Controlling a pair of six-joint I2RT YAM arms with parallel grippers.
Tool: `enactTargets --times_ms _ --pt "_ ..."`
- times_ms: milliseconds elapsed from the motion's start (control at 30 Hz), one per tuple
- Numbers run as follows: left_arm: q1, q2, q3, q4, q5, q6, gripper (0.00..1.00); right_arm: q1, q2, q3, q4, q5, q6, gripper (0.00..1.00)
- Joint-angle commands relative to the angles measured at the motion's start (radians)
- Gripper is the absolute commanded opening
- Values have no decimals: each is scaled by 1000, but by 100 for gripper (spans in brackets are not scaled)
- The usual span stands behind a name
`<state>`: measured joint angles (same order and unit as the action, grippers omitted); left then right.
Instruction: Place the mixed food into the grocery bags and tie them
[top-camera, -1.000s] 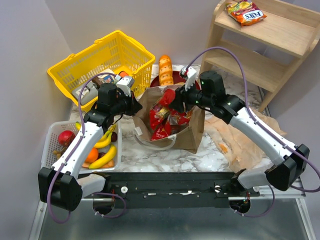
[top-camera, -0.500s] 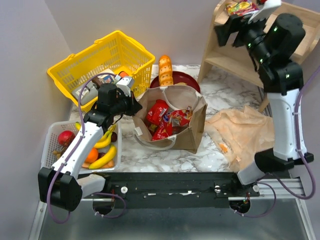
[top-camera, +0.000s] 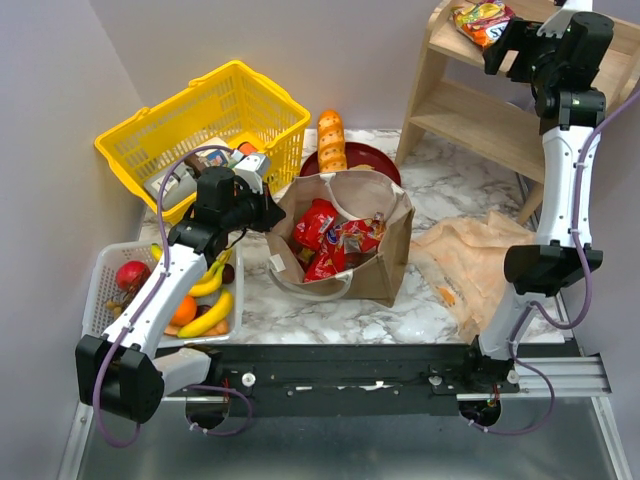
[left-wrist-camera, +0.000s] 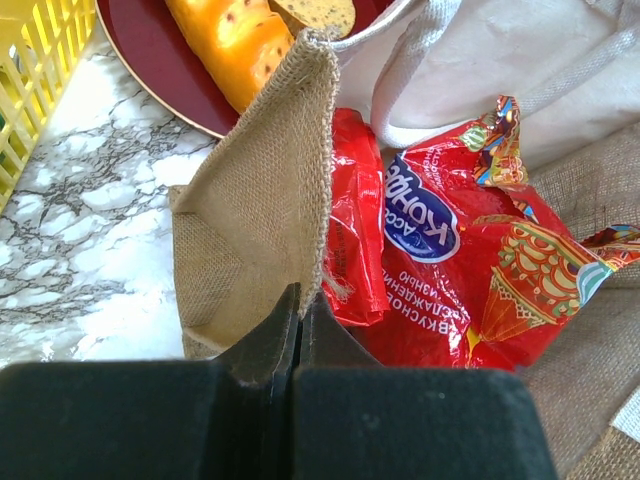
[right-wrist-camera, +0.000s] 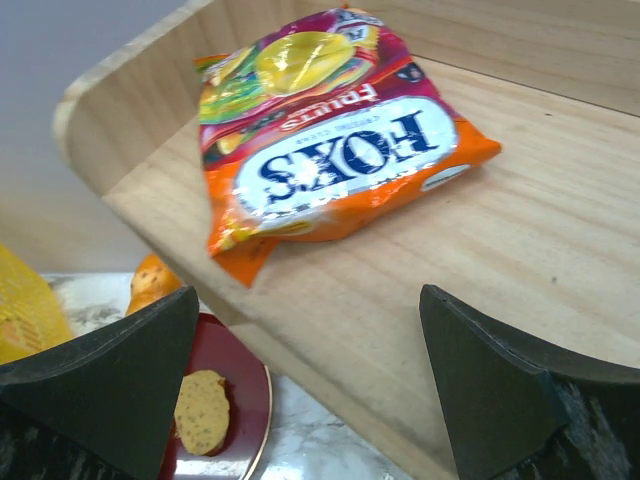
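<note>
Left wrist: left fingers (left-wrist-camera: 262, 350) clamped the brown bag (left-wrist-camera: 260, 200) rim; right wrist: right fingers (right-wrist-camera: 110, 390) stood apart before the orange packet (right-wrist-camera: 330, 150) on the shelf (right-wrist-camera: 420, 270).

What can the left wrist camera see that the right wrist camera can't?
Only the left wrist view: the left gripper pinched shut on the rim of the brown bag, with shiny red packets inside it.
Only the right wrist view: the open right gripper facing an orange packet that lies on a wooden shelf.
Both: the dark red plate with the orange loaf on it, and a bit of the marble table.
</note>
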<state>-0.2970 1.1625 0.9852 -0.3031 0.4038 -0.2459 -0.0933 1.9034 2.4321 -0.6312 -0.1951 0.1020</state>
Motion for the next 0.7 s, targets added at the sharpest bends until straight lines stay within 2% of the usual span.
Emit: enactTargets --times_ms 0,300,467,633,667 --pt "-5 -21 3 -37 -29 22 0 -28 29 41 70 -44 22 100" --pt "-5 -14 1 -37 -34 23 0 -29 129 42 142 -173 85 100" --pt "-5 -12 3 -39 -40 25 0 -26 148 36 194 -173 126 100" --pt "-5 -4 3 -39 -40 25 0 -14 172 36 240 -106 157 100" --pt "-5 -4 3 -39 -40 26 0 -13 177 36 248 -92 166 97"
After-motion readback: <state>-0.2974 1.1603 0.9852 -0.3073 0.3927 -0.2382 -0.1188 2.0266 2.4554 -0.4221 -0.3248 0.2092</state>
